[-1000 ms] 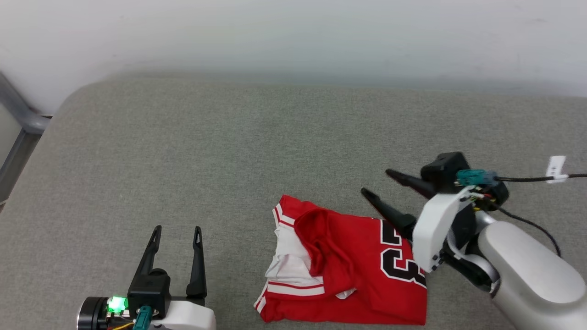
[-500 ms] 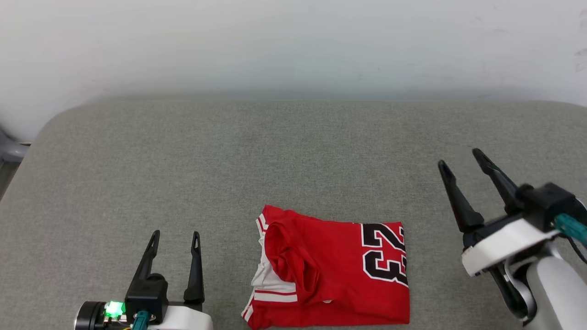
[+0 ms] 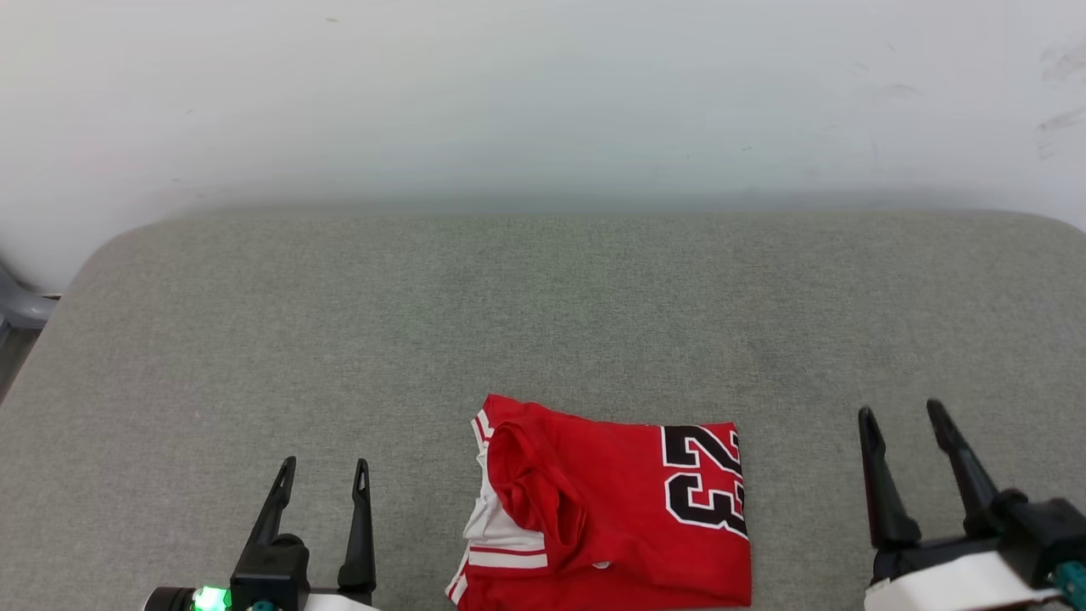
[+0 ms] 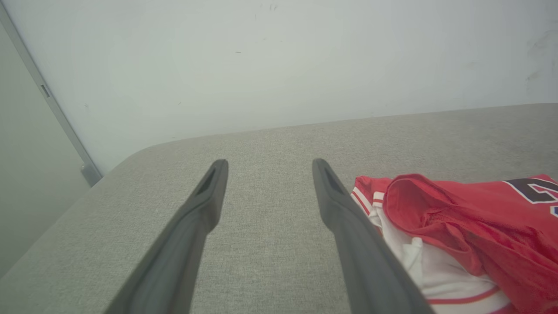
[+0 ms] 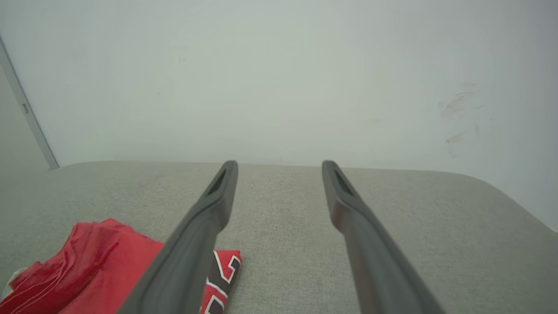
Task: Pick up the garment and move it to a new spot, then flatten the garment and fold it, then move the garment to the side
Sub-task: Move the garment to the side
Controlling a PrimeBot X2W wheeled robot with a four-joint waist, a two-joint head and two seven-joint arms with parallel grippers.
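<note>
The garment (image 3: 611,509), a red shirt with white sleeve fabric, striped trim and a black "23", lies folded in a rough rectangle on the grey cushion near the front edge. My left gripper (image 3: 324,465) stands open at the lower left, apart from the shirt, nothing between its fingers. In the left wrist view the garment (image 4: 462,231) lies just right of the left gripper (image 4: 268,163). At the lower right my right gripper (image 3: 901,412) is open and empty, clear of the shirt. The right wrist view has the garment (image 5: 96,266) at its lower left, beside the right gripper (image 5: 279,165).
The grey fabric cushion (image 3: 509,322) spreads wide behind and to both sides of the shirt. A pale wall (image 3: 543,102) rises behind it. A grey metal frame piece (image 3: 17,310) shows past the cushion's left edge.
My right gripper has drawn back from the shirt's right edge to the lower right, fingers now pointing up. The camera has shifted. The left gripper stays put; the shirt lies folded as before.
</note>
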